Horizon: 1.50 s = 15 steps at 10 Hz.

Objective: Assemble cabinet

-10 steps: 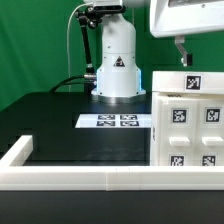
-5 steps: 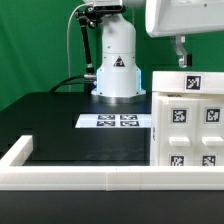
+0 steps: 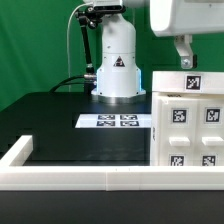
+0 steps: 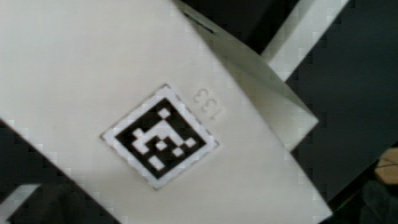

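The cabinet (image 3: 188, 128) is a large white box with several black-and-white tags, standing at the exterior view's right, near the front of the black table. My gripper (image 3: 183, 52) hangs just above the cabinet's top face, near the tag there. Only one dark finger (image 3: 182, 48) shows below the white hand, but the jaws stand open. In the wrist view a white tagged face of the cabinet (image 4: 169, 135) fills the picture at close range, and no fingers show.
The marker board (image 3: 115, 121) lies flat on the table in front of the robot's white base (image 3: 115, 65). A long white rail (image 3: 80, 180) edges the table's front and left side. A green backdrop stands behind.
The hand above the cabinet has shifted slightly toward the exterior view's left. The cabinet has not moved.
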Available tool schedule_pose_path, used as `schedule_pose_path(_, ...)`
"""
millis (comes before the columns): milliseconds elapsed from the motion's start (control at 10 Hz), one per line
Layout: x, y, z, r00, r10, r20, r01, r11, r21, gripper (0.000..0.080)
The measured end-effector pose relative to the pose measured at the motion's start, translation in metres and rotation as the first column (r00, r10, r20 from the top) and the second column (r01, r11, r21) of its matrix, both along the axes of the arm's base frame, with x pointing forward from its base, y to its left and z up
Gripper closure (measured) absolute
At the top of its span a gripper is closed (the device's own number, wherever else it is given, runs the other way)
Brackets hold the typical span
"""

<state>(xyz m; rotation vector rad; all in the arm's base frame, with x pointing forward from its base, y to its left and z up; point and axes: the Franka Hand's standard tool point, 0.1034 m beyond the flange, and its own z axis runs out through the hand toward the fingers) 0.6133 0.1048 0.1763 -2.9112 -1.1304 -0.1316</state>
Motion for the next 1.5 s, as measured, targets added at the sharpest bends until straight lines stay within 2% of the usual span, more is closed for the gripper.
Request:
schedule_pose_path(200, -0.001, -0.008, -0.004, 0.983, 0.183, -0.006, -0.183, 0.983, -0.036, 0.0003)
schedule_pose_path(600, -0.001, -0.028, -0.008, 0.915, 0.402, -0.017, -0.403, 0.913, -0.066, 0.0003)
schedule_pose_path(900, -0.003, -0.032, -0.015, 0.905, 0.425, -0.023, -0.426, 0.902, -0.07, 0.0003)
schedule_pose_path(1100, -0.005, -0.041, -0.021, 0.91, 0.414, -0.029, -0.415, 0.907, -0.07, 0.0003)
schedule_pose_path(1200, -0.005, -0.042, -0.021, 0.915, 0.403, -0.03, -0.405, 0.912, -0.069, 0.0167)
schedule_pose_path(1300, -0.005, -0.042, -0.022, 0.918, 0.395, -0.03, -0.396, 0.915, -0.07, 0.0167)
schedule_pose_path(1400, -0.005, -0.042, -0.022, 0.919, 0.394, -0.031, -0.395, 0.916, -0.071, 0.0237)
schedule_pose_path(1500, -0.005, -0.042, -0.022, 0.922, 0.386, -0.031, -0.387, 0.919, -0.072, 0.0237)
